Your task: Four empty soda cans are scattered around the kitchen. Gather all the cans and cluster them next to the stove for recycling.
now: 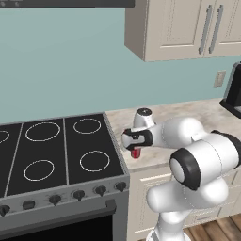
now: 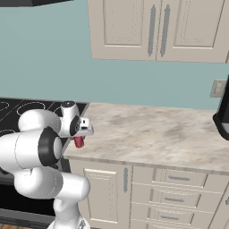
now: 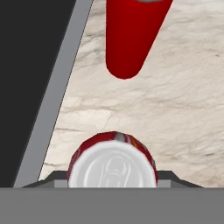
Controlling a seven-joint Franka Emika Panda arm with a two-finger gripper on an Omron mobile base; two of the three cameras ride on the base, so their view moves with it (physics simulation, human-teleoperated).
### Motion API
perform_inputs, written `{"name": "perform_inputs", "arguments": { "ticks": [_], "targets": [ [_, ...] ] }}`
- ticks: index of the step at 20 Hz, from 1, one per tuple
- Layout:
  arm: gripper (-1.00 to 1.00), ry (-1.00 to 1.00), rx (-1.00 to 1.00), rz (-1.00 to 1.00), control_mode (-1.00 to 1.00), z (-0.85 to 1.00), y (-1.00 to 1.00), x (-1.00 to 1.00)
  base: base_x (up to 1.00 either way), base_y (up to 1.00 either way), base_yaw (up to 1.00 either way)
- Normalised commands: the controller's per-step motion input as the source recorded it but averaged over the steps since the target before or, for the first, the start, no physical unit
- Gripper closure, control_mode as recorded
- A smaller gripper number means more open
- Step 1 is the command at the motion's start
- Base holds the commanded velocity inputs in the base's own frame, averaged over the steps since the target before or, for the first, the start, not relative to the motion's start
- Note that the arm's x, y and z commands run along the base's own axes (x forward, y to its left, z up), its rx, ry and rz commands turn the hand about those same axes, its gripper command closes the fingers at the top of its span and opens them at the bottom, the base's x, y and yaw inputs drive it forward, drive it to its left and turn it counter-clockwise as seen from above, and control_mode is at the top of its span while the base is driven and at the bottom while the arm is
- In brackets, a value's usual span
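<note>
Standing at the left, the stove (image 1: 56, 155) meets the marbled tabletop (image 2: 152, 134) along a grey steel edge. Just right of that edge, near the front lip, the gripper (image 1: 135, 149) points down, jaws clamped on a red soda can (image 1: 136, 153). In the hand view a second red can (image 3: 131, 35) shows beyond it. Two cans counted. Tabletop to the right lies open as far as a dark appliance (image 2: 222, 118).

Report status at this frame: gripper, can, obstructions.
Gripper shut on red soda can, over counter beside stove. Second red can stands just ahead. Nothing blocking.
</note>
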Motion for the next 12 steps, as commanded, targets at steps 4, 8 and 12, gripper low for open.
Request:
{"name": "perform_inputs", "arguments": {
  "ticks": [4,8,12],
  "targets": [
    [-1.0,0.0,0.0,0.0,-1.0,0.0,0.0,0.0,0.0,0.0,0.0],
    [-1.0,-0.02,0.01,0.0,-1.0,0.0,0.0,-0.02,0.0,0.0,0.0],
    [-1.0,-0.01,0.02,0.0,-1.0,0.01,-0.01,-0.01,0.0,0.0,0.0]
  ]
}}
